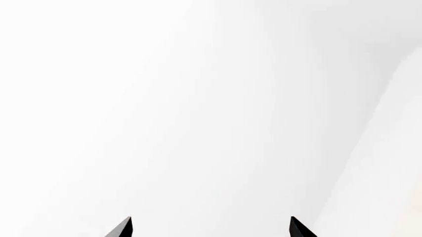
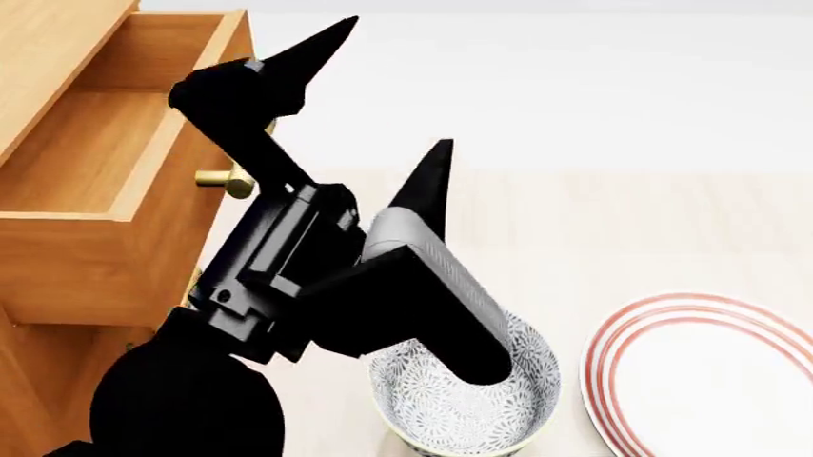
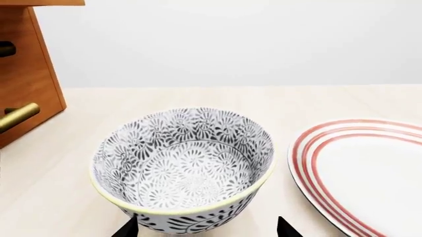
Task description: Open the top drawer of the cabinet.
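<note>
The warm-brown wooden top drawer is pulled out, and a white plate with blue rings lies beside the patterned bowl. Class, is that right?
Not quite. The plate has red rings, not blue, as the right wrist view shows. The rest holds: the top drawer is pulled out, and the plate lies beside the patterned bowl.

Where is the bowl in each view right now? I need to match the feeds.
Head view: bowl at bottom centre, partly hidden by the arm, left of the plate.
Right wrist view: bowl fills the centre foreground, between the gripper's fingertips.
Left wrist view: not in it; only blank white and two fingertips.
Shared landmark: the red-ringed plate beside the bowl, in head and right wrist views.
</note>
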You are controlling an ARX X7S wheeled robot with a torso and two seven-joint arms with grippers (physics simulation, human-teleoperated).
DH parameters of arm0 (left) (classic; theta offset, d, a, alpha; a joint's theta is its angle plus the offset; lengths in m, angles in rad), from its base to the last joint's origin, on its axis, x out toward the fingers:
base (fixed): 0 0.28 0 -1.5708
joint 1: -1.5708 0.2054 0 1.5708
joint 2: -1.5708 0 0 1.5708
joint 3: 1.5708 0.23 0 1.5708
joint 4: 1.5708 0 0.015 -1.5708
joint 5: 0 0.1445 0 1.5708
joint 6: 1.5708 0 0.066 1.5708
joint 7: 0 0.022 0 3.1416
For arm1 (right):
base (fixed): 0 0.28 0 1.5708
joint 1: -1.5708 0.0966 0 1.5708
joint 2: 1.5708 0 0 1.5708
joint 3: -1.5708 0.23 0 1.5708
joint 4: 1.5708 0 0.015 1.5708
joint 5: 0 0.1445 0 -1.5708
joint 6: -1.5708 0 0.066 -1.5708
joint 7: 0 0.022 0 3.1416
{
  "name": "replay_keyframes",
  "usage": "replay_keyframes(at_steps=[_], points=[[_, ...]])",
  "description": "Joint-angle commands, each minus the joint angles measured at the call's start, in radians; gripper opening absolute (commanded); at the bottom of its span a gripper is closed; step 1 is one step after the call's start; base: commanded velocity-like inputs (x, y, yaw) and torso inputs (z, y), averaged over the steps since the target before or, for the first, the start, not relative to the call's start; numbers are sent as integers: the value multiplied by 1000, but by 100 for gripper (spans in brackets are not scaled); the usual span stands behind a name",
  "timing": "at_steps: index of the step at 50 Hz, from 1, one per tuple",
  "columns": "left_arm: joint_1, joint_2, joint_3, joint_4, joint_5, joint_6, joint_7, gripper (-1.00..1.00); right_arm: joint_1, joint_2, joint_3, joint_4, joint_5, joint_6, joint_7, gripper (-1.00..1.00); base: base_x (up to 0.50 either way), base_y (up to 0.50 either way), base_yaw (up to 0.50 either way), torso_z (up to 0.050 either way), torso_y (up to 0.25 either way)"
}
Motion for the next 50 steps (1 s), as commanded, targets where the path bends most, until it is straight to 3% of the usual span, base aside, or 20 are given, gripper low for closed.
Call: replay_keyframes(at_steps=[1, 15, 22, 23, 28, 50], points=[[-62, 35, -100, 134, -118, -150, -23, 100, -1, -16, 16, 0, -13, -4, -16, 100, 0, 0, 0, 0, 0], [-109, 17, -215, 84, -233, -174, -129, 100, 1, -14, 12, 5, -11, -2, -12, 100, 0, 0, 0, 0, 0], [-132, 9, -246, 44, -279, -195, -127, 100, 3, -13, 14, 4, -9, 0, -4, 100, 0, 0, 0, 0, 0], [-135, 33, -297, 48, -334, -241, -99, 100, 4, -12, 15, 3, -9, 3, -3, 100, 0, 0, 0, 0, 0], [-171, 35, -336, 21, -404, -271, -124, 100, 6, -14, 14, 9, -10, 0, 0, 100, 0, 0, 0, 0, 0], [-227, -9, -406, -235, -498, -146, -229, 100, 13, -13, 8, 21, -3, 1, 1, 100, 0, 0, 0, 0, 0]])
